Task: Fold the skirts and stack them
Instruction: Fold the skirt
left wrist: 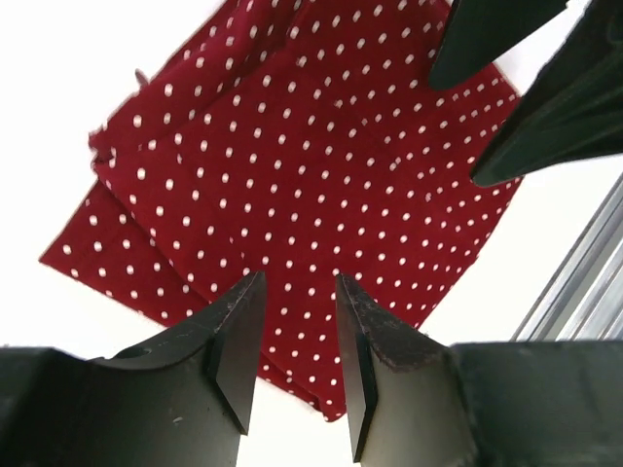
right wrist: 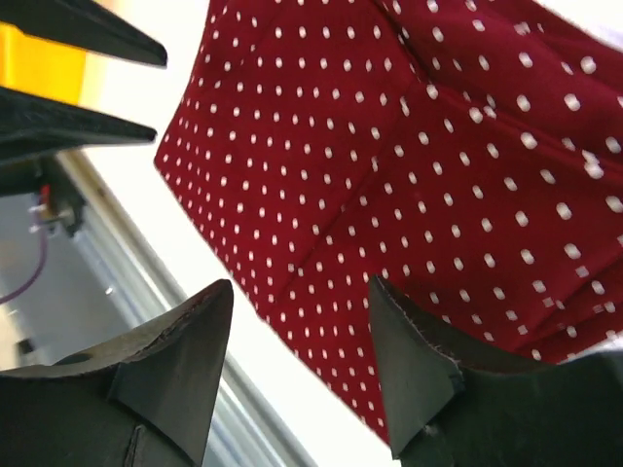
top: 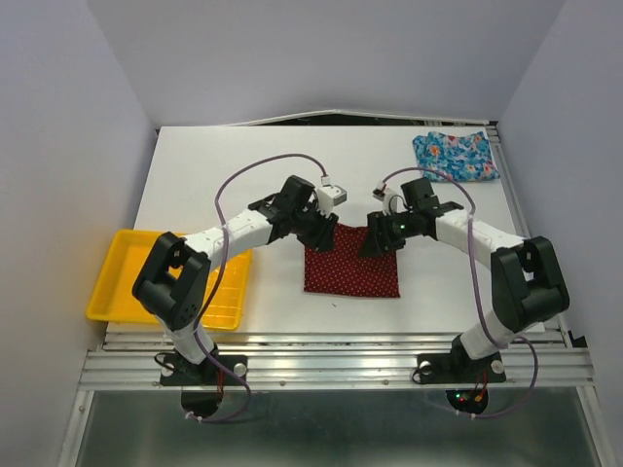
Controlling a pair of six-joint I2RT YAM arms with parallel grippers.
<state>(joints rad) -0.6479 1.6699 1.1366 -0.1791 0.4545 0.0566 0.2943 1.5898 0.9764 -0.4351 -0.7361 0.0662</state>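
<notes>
The dark red skirt with white dots [top: 352, 263] lies folded flat in a rough square near the table's front middle. It fills the left wrist view [left wrist: 302, 165] and the right wrist view [right wrist: 419, 175]. My left gripper [top: 324, 233] hangs over its far left corner, open and empty [left wrist: 300, 292]. My right gripper [top: 380, 241] hangs over its far right corner, open and empty [right wrist: 300, 297]. The blue floral skirt [top: 455, 156] lies folded at the table's far right corner, away from both grippers.
A yellow plastic tray [top: 117, 282] sits at the front left, under the left arm's elbow. The metal rail of the table's front edge [top: 341, 341] runs just in front of the red skirt. Grey walls close in the table.
</notes>
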